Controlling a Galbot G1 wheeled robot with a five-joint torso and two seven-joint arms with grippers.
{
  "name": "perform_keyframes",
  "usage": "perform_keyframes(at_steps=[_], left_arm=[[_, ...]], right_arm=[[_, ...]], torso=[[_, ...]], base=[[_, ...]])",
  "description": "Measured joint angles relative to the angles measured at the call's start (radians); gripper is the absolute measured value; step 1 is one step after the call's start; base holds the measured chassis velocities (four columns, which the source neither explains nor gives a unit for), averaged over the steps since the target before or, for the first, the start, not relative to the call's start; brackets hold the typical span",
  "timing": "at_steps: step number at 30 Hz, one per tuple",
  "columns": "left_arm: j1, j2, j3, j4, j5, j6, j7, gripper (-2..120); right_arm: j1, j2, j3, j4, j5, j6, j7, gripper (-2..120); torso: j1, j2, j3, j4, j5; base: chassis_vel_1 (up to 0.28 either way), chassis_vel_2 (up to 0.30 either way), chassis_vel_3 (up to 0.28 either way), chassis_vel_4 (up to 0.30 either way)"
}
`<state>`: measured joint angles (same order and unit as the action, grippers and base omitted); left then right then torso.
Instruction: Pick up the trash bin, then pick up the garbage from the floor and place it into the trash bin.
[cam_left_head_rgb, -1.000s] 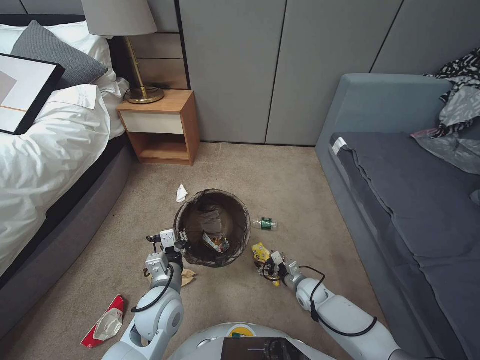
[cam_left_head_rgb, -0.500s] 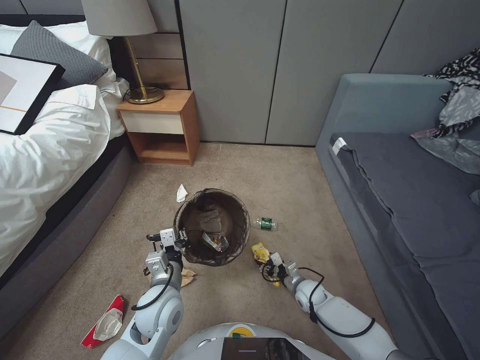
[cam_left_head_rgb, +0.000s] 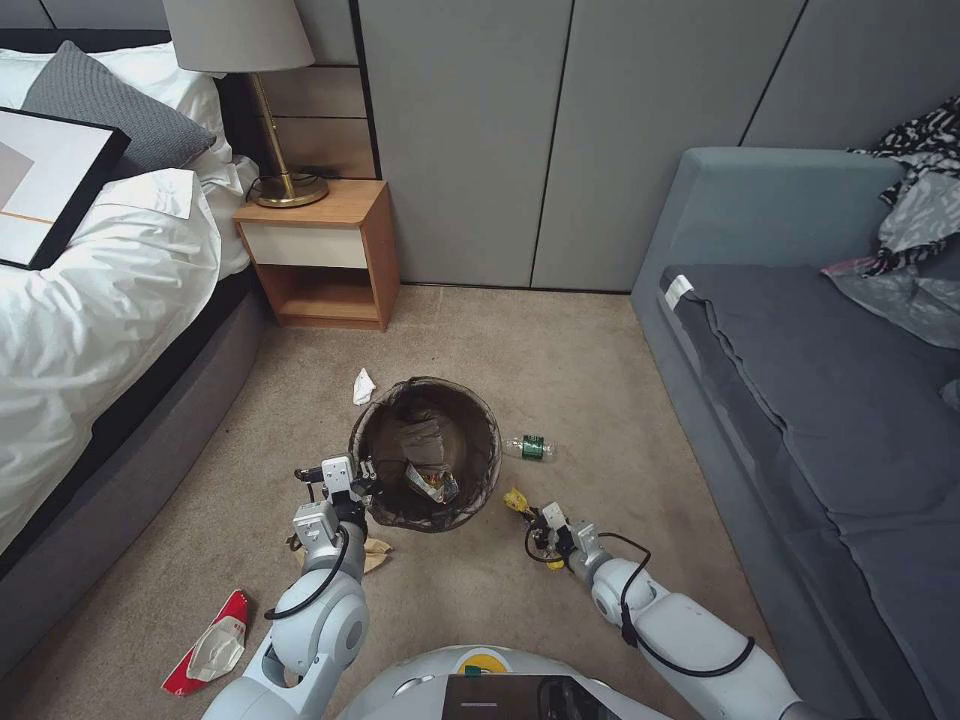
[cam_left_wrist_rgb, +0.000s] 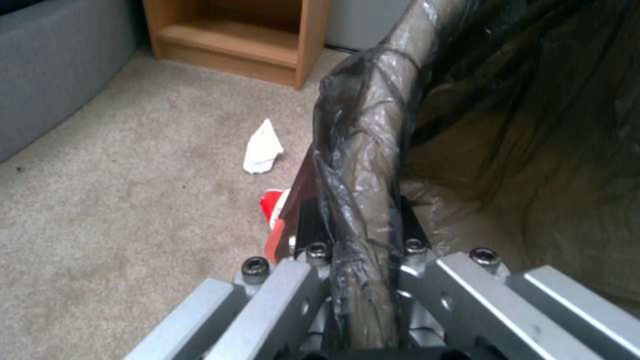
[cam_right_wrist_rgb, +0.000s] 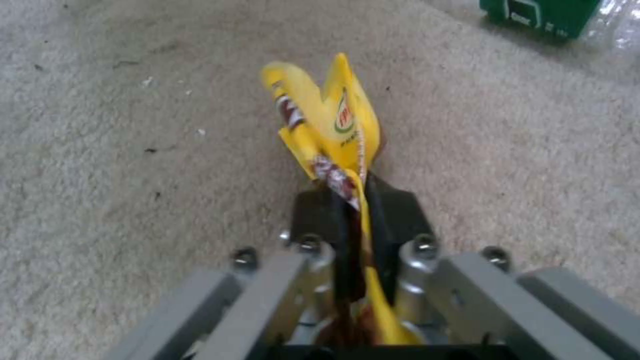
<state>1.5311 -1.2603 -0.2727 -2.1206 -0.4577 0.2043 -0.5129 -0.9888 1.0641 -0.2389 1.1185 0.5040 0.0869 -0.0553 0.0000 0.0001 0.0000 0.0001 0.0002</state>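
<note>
The trash bin (cam_left_head_rgb: 492, 440), lined with a dark bag, is held up off the carpet in front of me with a few wrappers inside. My left gripper (cam_left_head_rgb: 364, 479) is shut on its near-left rim; in the left wrist view the bag-covered rim (cam_left_wrist_rgb: 373, 125) runs between the closed fingers of the left gripper (cam_left_wrist_rgb: 353, 220). Right of the bin, my right gripper (cam_left_head_rgb: 530, 514) is shut on a yellow snack wrapper (cam_left_head_rgb: 514, 498). The right wrist view has the wrapper (cam_right_wrist_rgb: 327, 115) sticking up out of the right gripper (cam_right_wrist_rgb: 353, 195), low over the carpet.
More garbage lies around: a clear green-labelled bottle (cam_left_head_rgb: 530, 447) right of the bin, a white paper scrap (cam_left_head_rgb: 363, 386) behind it, a red-and-white packet (cam_left_head_rgb: 212, 645) near left, brown paper (cam_left_head_rgb: 377, 553) under my left arm. Bed (cam_left_head_rgb: 100, 300) left, nightstand (cam_left_head_rgb: 320, 250) behind, sofa (cam_left_head_rgb: 820, 400) right.
The right gripper has closed on the yellow wrapper, which was lying flat and is now pinched upright between the fingers. The left gripper and bin have stayed put.
</note>
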Motion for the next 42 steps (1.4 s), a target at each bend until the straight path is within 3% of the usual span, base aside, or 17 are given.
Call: perform_keyframes(at_steps=[1, 15, 22, 25, 34, 42], left_arm=[[0.000, 0.000, 0.000, 0.000, 0.000, 0.000, 0.000, 2], [0.000, -0.005, 0.006, 0.000, 0.000, -0.001, -0.001, 2], [0.005, -0.004, 0.022, -0.001, 0.003, 0.000, 0.000, 2], [0.010, -0.005, 0.027, -0.002, 0.005, 0.002, 0.001, 2], [0.027, -0.001, 0.037, -0.009, 0.005, 0.006, 0.005, 2], [0.055, 0.024, 0.046, -0.016, -0.001, 0.012, 0.011, 2]], right_arm=[[0.000, -0.002, 0.000, 0.004, 0.000, 0.000, 0.002, 0], [-0.007, -0.014, 0.027, 0.048, 0.005, 0.001, 0.034, 0], [-0.062, -0.075, 0.171, 0.272, 0.006, 0.000, 0.144, 0], [-0.073, -0.084, 0.209, 0.314, -0.004, 0.025, 0.183, 0], [-0.070, -0.077, 0.313, 0.435, -0.039, 0.074, 0.307, 0], [-0.020, -0.092, 0.407, 0.683, -0.019, 0.066, 0.389, 0]], torso=[[0.000, 0.000, 0.000, 0.0000, -0.0001], [0.000, 0.000, 0.000, -0.0001, -0.0001], [0.000, 0.000, 0.000, -0.0002, -0.0001], [0.000, 0.000, 0.000, -0.0002, -0.0004], [0.000, 0.000, 0.000, -0.0001, 0.0000], [0.000, 0.000, 0.000, 0.0001, -0.0002]], base=[[0.000, 0.000, 0.000, 0.000], [0.000, 0.000, 0.000, 0.000], [0.000, 0.000, 0.000, 0.000], [0.000, 0.000, 0.000, 0.000], [0.000, 0.000, 0.000, 0.000], [0.000, 0.000, 0.000, 0.000]])
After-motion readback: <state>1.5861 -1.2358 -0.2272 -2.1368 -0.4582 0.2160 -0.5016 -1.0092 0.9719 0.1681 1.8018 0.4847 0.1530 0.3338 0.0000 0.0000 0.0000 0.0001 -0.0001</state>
